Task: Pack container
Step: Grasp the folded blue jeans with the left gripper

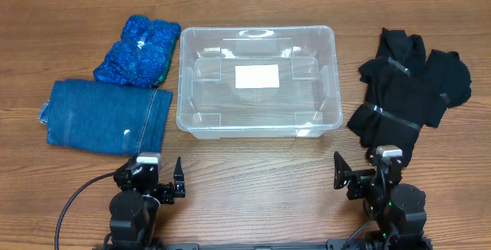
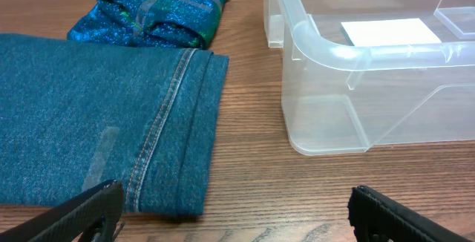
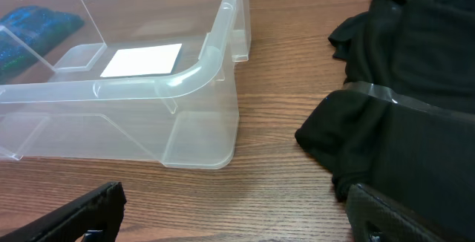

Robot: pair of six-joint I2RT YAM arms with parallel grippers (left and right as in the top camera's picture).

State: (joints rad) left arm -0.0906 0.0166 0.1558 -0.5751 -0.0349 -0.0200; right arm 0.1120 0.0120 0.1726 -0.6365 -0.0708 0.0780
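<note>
The clear container (image 1: 182, 89) sits at the table's middle, empty, with a white label (image 1: 256, 76) on its bottom; it also shows in the left wrist view (image 2: 386, 53) and the right wrist view (image 3: 185, 75). Folded blue jeans (image 1: 107, 116) lie to its left (image 2: 89, 116). A shiny blue bundle (image 1: 138, 50) lies behind them (image 2: 156, 12). Black clothes with tape strips (image 1: 406, 89) lie to its right (image 3: 415, 116). My left gripper (image 1: 170, 185) is open and empty near the front edge (image 2: 234, 212). My right gripper (image 1: 347, 175) is open and empty (image 3: 234, 212).
The wooden table (image 1: 253, 166) runs across the view. Bare wood lies between the grippers and the container's front wall.
</note>
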